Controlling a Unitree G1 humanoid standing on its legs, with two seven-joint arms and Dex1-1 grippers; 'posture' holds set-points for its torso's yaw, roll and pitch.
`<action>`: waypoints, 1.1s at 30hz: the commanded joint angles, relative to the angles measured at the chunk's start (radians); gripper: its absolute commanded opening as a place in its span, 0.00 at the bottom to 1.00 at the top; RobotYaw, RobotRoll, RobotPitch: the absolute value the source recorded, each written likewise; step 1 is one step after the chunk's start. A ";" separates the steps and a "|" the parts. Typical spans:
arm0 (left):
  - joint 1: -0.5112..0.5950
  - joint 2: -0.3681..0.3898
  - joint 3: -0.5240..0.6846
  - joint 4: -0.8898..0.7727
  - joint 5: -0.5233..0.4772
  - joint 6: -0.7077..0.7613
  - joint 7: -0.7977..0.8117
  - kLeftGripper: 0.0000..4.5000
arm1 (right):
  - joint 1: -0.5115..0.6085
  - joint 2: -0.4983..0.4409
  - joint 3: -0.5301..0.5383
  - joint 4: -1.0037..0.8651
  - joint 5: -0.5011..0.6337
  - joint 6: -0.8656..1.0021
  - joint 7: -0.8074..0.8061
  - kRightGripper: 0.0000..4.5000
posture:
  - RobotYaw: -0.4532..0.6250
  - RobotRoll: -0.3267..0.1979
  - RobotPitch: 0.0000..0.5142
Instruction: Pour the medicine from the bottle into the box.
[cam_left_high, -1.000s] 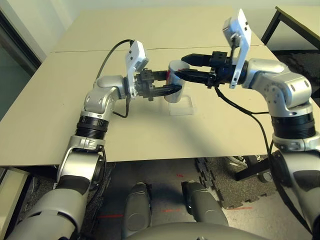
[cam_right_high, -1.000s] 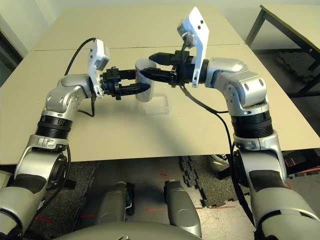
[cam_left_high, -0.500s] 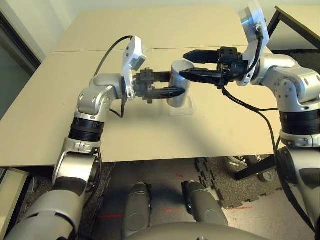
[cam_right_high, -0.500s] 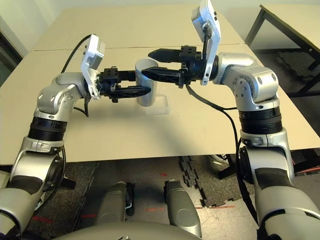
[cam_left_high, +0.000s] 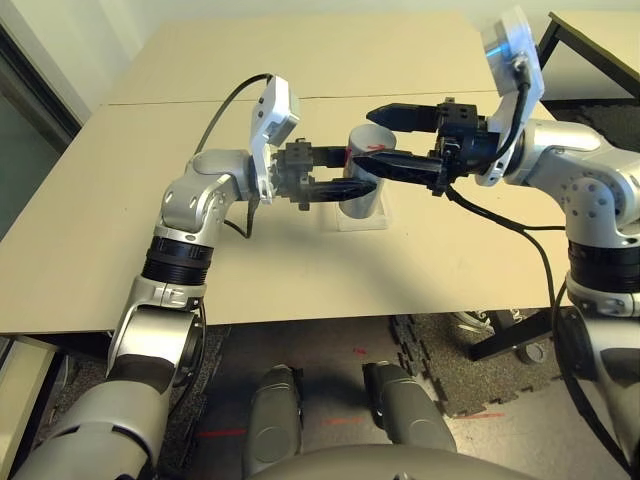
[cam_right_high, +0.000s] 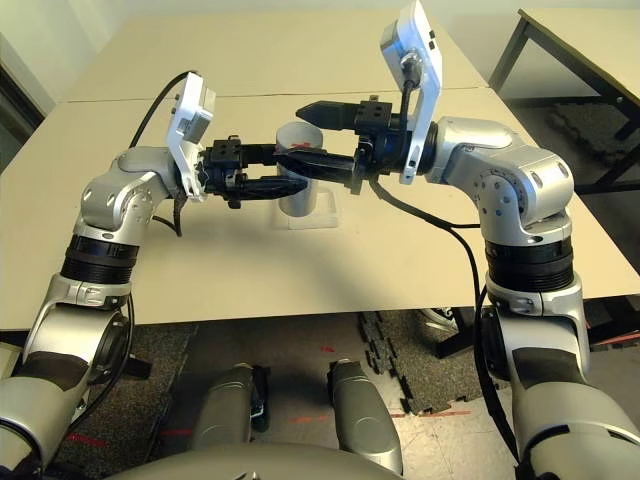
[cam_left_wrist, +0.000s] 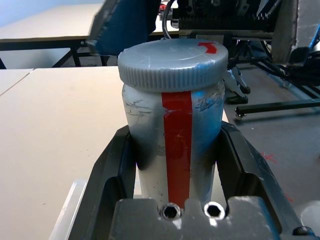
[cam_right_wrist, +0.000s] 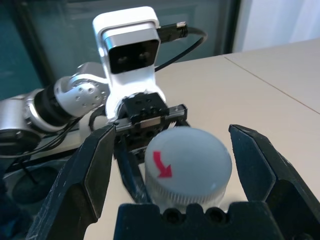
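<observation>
Two pincers meet at the bottle: your left pincer grips its silvery body, upright or nearly so, while your right pincer stands open around the grey cap, fingers apart from it on both sides. You have the clear box on the worktop, near the bottle's lower end.
</observation>
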 joint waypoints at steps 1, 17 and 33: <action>0.001 -0.007 -0.012 -0.011 0.000 -0.010 0.003 0.55 | -0.015 0.018 0.035 0.022 -0.041 -0.042 -0.015 1.00 | 0.26 0.62 0.21; 0.038 -0.001 -0.014 -0.058 -0.007 -0.001 0.020 0.55 | -0.008 0.013 -0.012 0.103 -0.083 -0.076 -0.054 1.00 | 0.26 0.62 0.20; 0.029 0.025 -0.010 -0.020 -0.002 -0.021 0.015 0.55 | 0.113 -0.101 -0.140 -0.001 0.012 0.017 -0.100 1.00 | 0.25 0.62 0.19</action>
